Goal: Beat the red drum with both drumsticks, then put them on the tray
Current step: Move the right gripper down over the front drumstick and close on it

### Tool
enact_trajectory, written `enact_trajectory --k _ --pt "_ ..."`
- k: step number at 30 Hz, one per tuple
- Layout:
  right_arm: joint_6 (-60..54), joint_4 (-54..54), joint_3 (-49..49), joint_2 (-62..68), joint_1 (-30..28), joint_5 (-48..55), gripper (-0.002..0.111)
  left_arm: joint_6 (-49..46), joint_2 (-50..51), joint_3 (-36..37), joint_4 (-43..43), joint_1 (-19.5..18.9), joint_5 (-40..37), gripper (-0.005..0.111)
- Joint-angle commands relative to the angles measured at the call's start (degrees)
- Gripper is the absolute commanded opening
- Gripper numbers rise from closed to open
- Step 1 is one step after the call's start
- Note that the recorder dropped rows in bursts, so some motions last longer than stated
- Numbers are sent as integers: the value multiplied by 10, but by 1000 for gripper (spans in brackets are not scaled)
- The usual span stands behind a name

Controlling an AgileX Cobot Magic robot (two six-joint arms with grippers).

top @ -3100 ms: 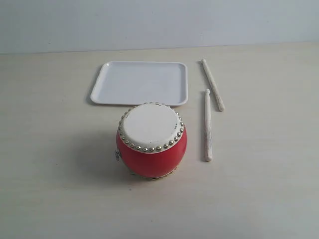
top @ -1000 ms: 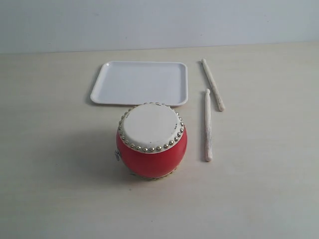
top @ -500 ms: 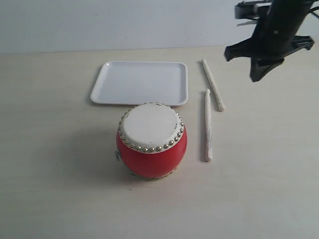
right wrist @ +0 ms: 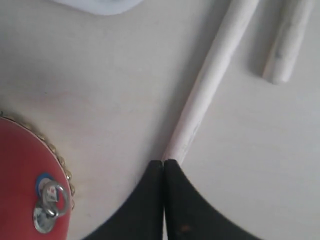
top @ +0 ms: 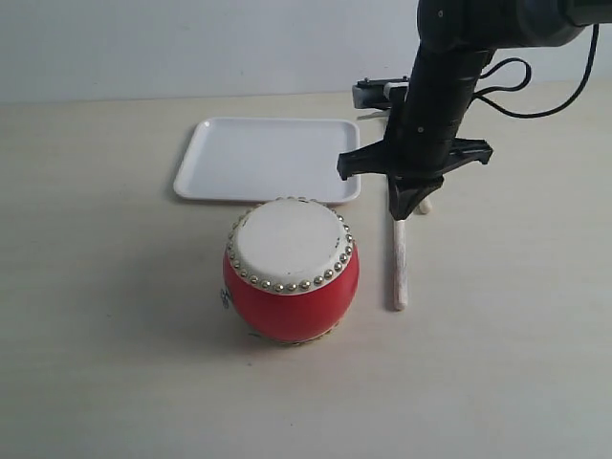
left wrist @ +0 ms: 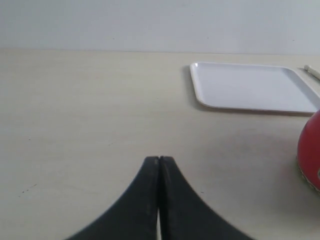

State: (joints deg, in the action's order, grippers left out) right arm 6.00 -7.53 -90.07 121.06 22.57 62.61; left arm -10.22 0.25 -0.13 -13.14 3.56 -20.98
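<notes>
— Where's the red drum [top: 292, 277]?
— Upright in the middle of the tabletop [top: 115, 363], cream head up. The tray [top: 268, 158] lies just beyond it, at twelve o'clock.
— And the sticks?
— Both flat on the tabletop at the drum's three o'clock side. The near drumstick [top: 399, 268] runs six to twelve. The far drumstick [right wrist: 287, 40] is mostly hidden behind the arm [top: 435, 86].
— The right gripper [top: 405, 208]?
— Clenched, holding nothing, pointing down over the near drumstick's far end — I can't tell whether it touches.
— The left gripper [left wrist: 159, 165]?
— Pinched together too, grasping nothing, held well above bare tabletop.
</notes>
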Motion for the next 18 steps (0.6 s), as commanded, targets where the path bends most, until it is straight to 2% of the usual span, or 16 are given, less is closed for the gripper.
enact_trajectory --k 1,6,13,18 --pt "66 -7 0 -2 1 15 2 -1 -3 1 -8 -2 1 0" --pt "104 -9 41 -2 1 13 14 0 -3 1 -8 -2 1 0" --pt "107 -12 91 -2 1 -49 33 0 -3 1 -8 -2 1 0" --pt "115 -18 91 -3 1 -59 40 0 -3 1 -8 -2 1 0"
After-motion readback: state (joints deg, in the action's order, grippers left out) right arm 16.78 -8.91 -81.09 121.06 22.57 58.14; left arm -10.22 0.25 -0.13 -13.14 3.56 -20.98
